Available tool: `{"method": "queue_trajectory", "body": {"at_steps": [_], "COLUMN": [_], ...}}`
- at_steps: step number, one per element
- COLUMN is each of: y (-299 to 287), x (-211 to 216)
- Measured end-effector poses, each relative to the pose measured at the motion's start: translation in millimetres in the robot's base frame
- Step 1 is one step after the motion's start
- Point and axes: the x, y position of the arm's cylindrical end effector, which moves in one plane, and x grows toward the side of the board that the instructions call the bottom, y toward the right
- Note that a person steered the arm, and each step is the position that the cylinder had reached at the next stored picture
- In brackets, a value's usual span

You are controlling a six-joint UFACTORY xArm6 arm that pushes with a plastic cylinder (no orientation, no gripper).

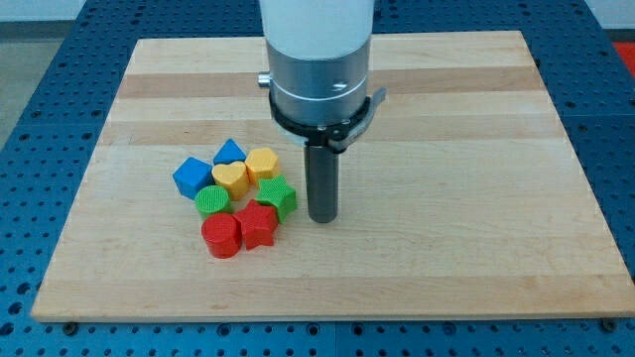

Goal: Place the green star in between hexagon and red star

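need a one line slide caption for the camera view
My tip rests just right of the green star, which sits between the yellow hexagon and red star in a cluster of blocks.

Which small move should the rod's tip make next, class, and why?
Probably none, or a slight retreat to the view's right: the green star already sits between the yellow hexagon and the red star, and my tip stands just to its right.

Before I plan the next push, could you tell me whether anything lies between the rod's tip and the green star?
Nothing visible does. My tip stands just to the view's right of the green star, with only bare board between them. The yellow hexagon sits just above the star and the red star just below it.
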Motion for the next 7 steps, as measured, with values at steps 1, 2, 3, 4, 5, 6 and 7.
{"method": "queue_trajectory", "body": {"at_steps": [1,2,3,4,5,6,7], "y": [-9,-10,-10,-13,-13,-16,-6], "x": [10,13,7,-19,-20,-20,-20]}}
